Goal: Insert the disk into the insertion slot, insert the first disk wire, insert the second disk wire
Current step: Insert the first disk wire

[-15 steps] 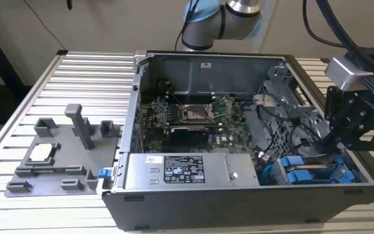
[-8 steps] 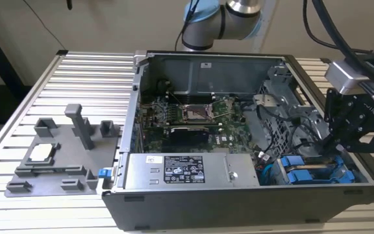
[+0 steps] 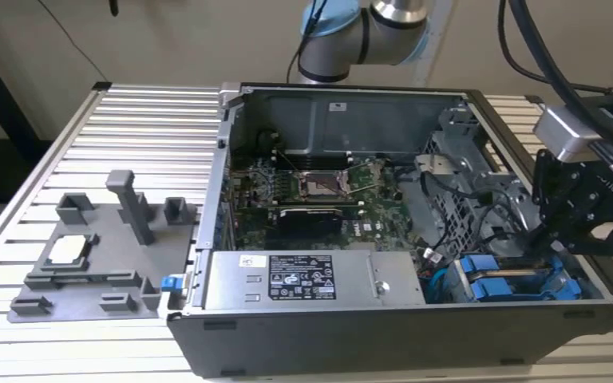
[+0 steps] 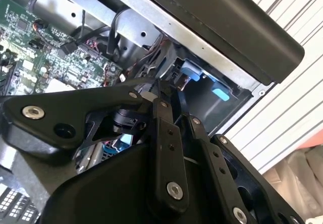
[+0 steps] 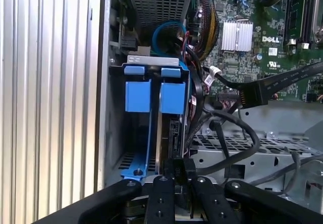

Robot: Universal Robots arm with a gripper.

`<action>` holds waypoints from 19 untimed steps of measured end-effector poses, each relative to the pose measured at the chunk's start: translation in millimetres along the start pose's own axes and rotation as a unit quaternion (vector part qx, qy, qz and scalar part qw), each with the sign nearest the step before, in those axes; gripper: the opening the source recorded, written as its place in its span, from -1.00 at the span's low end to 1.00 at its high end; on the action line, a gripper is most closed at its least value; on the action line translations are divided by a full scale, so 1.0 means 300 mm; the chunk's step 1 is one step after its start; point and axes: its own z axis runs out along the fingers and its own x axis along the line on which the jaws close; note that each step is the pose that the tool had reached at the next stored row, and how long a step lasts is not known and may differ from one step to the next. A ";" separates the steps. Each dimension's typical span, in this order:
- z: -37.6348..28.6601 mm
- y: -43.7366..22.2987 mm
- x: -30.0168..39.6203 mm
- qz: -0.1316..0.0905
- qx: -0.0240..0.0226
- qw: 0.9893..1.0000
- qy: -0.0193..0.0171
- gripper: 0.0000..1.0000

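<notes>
Disk just beside end effector

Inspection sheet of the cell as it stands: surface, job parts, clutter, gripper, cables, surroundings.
Surface: slatted metal table, open computer case on it.
Job's things: the disk sits in the drive bay beside another blue carrier.
Clutter: grey fixture plate on the exterior view's left.
Gripper: gripper over the bay, at the disk's rear end.
Cables: black cables loop beside the bay; blue cable coiled near the carriers' fronts.
Surroundings: arm base behind the case.

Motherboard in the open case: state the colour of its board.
Green; the motherboard shows best in the exterior view.
</notes>
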 end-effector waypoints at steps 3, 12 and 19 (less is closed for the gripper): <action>0.004 0.000 0.002 0.001 0.000 1.000 0.000 -0.62; 0.014 0.000 0.002 0.012 0.000 1.000 0.000 -0.62; 0.019 0.000 0.002 0.012 0.000 1.000 0.000 -0.62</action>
